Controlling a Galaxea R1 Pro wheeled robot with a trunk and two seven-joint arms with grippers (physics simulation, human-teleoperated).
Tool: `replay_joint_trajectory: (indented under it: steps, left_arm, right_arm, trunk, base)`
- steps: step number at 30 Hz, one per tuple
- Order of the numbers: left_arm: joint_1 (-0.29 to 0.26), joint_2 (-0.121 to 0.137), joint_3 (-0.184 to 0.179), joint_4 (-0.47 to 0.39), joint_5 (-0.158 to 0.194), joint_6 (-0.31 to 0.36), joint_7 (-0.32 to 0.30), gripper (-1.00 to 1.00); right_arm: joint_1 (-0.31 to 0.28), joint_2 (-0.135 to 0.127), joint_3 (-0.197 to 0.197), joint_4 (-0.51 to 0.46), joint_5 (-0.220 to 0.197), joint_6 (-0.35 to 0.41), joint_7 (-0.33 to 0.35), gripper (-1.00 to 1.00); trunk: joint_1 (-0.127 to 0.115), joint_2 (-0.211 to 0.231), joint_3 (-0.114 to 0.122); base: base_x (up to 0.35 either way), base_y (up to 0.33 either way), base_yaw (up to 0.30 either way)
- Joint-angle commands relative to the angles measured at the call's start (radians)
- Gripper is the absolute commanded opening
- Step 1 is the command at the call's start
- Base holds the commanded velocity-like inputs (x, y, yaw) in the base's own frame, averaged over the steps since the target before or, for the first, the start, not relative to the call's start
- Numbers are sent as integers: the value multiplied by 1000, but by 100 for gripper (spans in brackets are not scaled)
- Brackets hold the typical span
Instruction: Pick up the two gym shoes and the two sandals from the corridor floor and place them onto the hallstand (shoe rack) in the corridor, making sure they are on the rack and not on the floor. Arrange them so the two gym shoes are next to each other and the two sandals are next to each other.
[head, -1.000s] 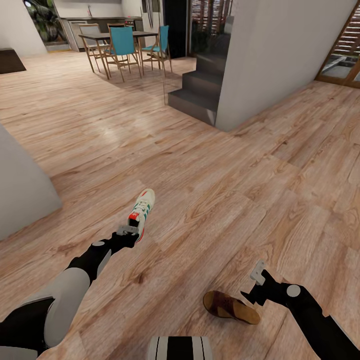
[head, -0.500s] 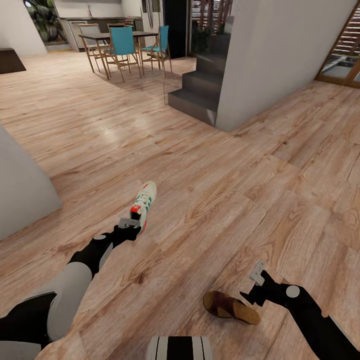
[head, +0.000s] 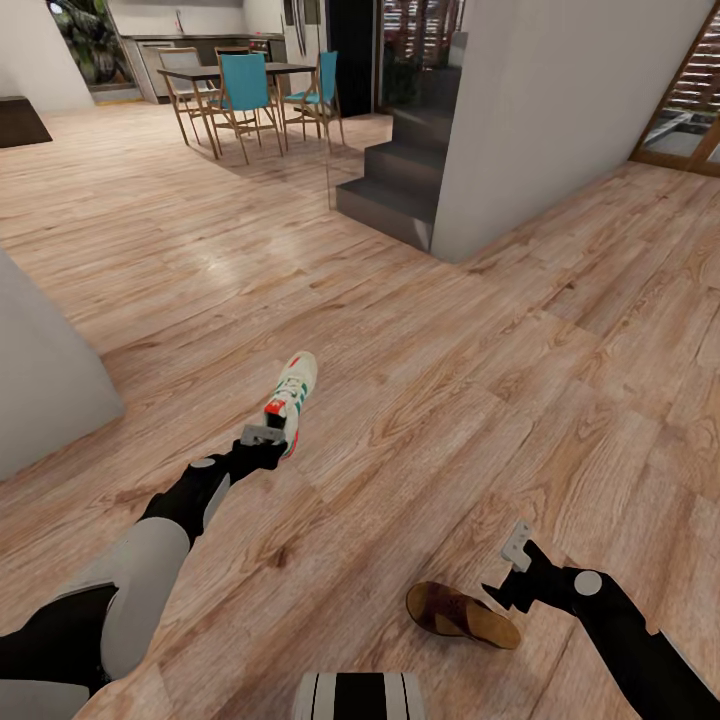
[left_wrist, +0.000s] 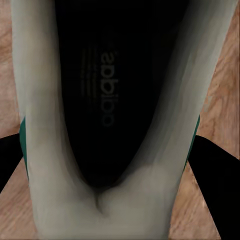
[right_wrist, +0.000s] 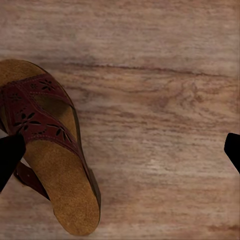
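left claw (head: 268, 436) grips gym shoe (head: 291, 398) (heel end), sandal (head: 462, 614) beside right claw (head: 514, 556).

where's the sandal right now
The sandal lies flat on the wood floor low in the head view, right of centre, just left of the right gripper; the right wrist view shows it too.

1. The light brown wood-plank floor (head: 450, 400) lay open between both arms and ahead of them.
2. A pale grey wall corner (head: 45, 385) stood close beside the left arm, limiting room on that side.
3. A brown leather sandal (head: 462, 614) lay just beside the right gripper (head: 517, 546).
4. Dark grey steps (head: 395, 180) and a white wall block (head: 560, 120) stood well ahead.
5. The white sneaker (left_wrist: 117, 120) seemed wedged between the left gripper's fingers (left_wrist: 212, 185), leaving no gap.
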Motion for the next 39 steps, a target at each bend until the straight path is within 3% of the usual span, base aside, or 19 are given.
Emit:
replay_joint_trajectory:
  steps: [1,18,33,34,39]
  left_arm:
    - [0,-7,9,-8,-1,13,-14,-100]
    - [-1,-49,5,-104,13,109,-110,-100]
    - [-3,-62,3,-186,13,193,-183,-100]
    - [-4,-63,3,-473,14,456,-185,-100]
    - [-7,-64,2,-473,28,457,-217,-100]
  right_arm:
    - [-1,-1,2,-1,8,5,3,100]
    - [-1,-1,3,70,68,3,2,100]
    - [0,-1,0,81,71,3,2,100]
    - [0,-1,0,81,71,3,1,100]
    - [0,-1,0,81,71,3,1,100]
  trunk:
    - [0,0,-1]
    - [0,0,-1]
    - [7,-4,-68]
    - [7,-4,-73]
    - [9,-5,-100]
  base:
    - [0,0,0]
    - [0,0,0]
    - [0,0,0]
    - [0,0,0]
    - [0,0,0]
